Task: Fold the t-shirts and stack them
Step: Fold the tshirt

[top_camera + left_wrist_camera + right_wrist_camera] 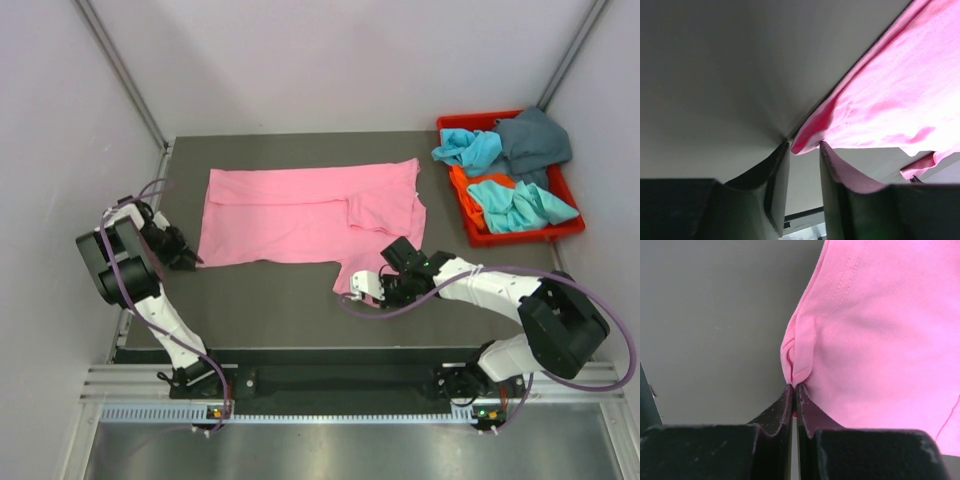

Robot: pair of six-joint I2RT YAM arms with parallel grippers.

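A bright pink t-shirt (300, 215) lies spread flat across the middle of the dark table. Its lower left corner (805, 137) sits between the tips of my left gripper (190, 258) (804, 145). Those jaws stand a little apart. My right gripper (352, 288) (793, 386) is shut on a fold of the pink t-shirt's (880, 340) lower right edge. More t-shirts are heaped at the back right: turquoise ones (470, 148) (520, 205), a dark teal-grey one (535, 140) and an orange one (465, 185).
A red plastic bin (510, 237) at the back right corner holds the heaped shirts. Light walls close in the table at the left, back and right. Bare dark table (270, 300) lies between the pink shirt and the arm bases.
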